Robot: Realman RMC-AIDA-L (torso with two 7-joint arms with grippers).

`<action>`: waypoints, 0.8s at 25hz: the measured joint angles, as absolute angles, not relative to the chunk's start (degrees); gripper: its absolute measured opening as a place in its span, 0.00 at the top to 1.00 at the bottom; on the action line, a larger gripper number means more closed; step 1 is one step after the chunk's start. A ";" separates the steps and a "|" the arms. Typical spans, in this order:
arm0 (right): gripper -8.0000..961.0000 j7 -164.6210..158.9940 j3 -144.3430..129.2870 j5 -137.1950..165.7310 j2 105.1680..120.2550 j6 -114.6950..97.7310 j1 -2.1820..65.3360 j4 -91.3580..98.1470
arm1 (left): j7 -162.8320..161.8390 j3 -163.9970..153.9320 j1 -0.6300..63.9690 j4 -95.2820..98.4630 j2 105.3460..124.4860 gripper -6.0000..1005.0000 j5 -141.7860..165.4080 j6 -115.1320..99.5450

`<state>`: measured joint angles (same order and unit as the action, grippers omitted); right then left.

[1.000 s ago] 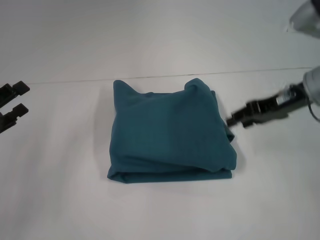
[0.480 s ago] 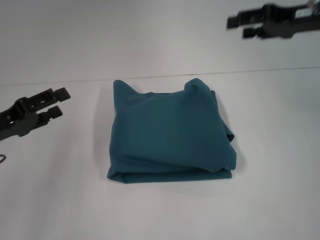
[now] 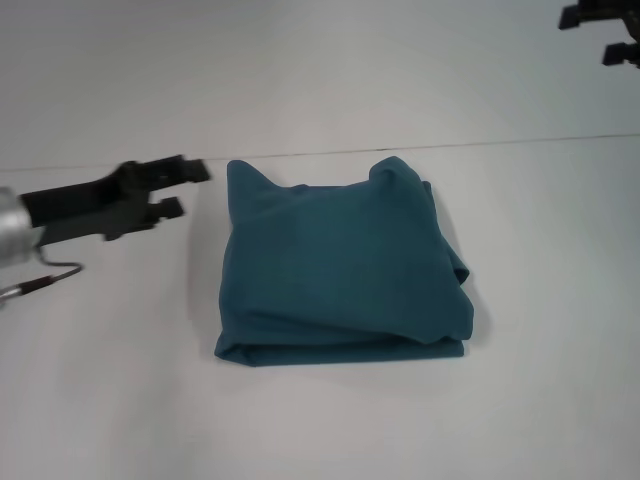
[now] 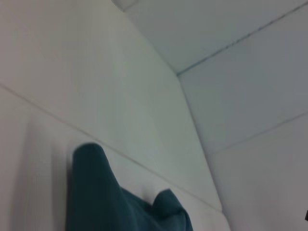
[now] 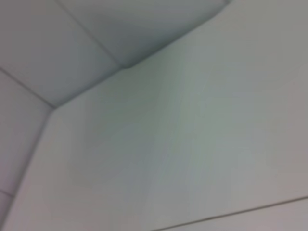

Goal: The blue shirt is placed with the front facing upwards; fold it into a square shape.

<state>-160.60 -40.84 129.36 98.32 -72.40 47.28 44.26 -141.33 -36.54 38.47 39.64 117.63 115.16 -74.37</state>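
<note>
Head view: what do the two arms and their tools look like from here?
The left tool is matte black with two long, flat, parallel fingers on a blocky black body. Behind it sits a silver-grey cylindrical wrist, with a thin dark cable looping beneath. Only the black tips of the right tool show at the picture's far corner, beyond the folded blue shirt; no markings are legible on either.

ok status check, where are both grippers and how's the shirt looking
Left gripper open, beside the blue shirt's far left corner, not touching. Right gripper raised far right, clear of it. Shirt folded roughly square on the table. Nothing in the way.
</note>
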 joint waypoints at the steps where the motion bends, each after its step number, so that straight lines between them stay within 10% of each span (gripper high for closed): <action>1: 0.04 -160.68 -40.60 130.41 98.13 -72.43 47.21 44.16 | -141.60 -37.10 38.94 39.18 117.56 0.20 115.16 -74.11; 20: 0.03 -160.26 -39.92 136.06 96.96 -76.25 45.56 43.88 | -141.70 -39.54 44.89 28.57 121.22 0.20 112.06 -63.41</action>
<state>-160.26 -39.92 136.06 96.96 -76.25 45.56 43.88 -141.70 -39.54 44.89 28.57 121.22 112.06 -63.42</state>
